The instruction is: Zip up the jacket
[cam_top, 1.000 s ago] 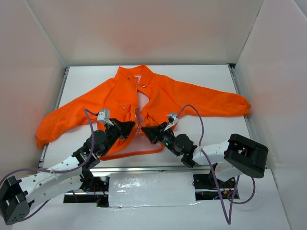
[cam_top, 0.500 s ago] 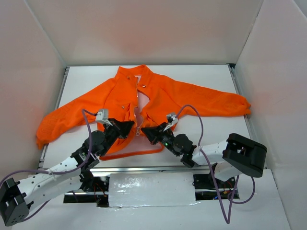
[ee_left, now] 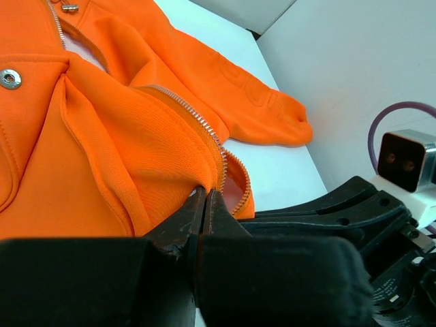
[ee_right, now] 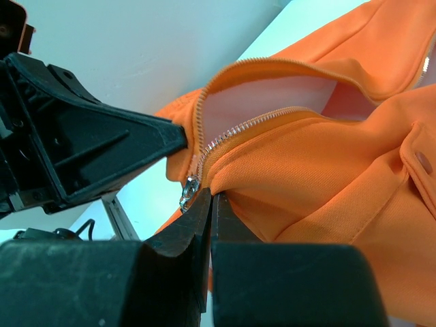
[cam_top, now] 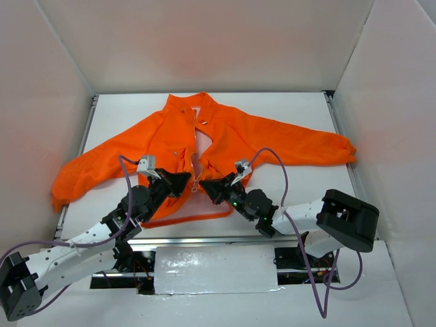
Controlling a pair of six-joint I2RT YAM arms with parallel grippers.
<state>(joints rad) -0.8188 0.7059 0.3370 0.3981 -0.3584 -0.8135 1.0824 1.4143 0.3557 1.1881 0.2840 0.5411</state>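
In the top view, the jacket (cam_top: 204, 146) lay flat on the white table (cam_top: 286, 105). Its collar pointed at the far wall, its sleeves were spread to either side and its hem lay nearest the arm bases. Pale lining showed in a gap down the front, so I judged the zip far from done. The left gripper (cam_top: 181, 180) and the right gripper (cam_top: 208, 188) met nose to nose over the lower front, very near each other.

In the left wrist view, my left claw was pinched narrow on a thick fold of orange cloth, right at the zipper teeth (ee_left: 194, 122). A snap button (ee_left: 9, 78) sat further up the panel. The other arm's black housing filled the right of the picture, close by.

In the right wrist view, the right claw was also clamped nearly closed, on the opposite edge of the opening. The silver zipper pull (ee_right: 189, 191) hung just beside its tips. I could not tell whether the tab itself was caught or only the fabric under it.

That doubt was my main worry. If I held only cloth, drawing upward would bunch the panel and leave the slider where it was. A weak left pinch would let the hem ride up with the pull. Loose lining beside the teeth could jam the slider. With the fingers this close, a careless move might also knock the two claws together.
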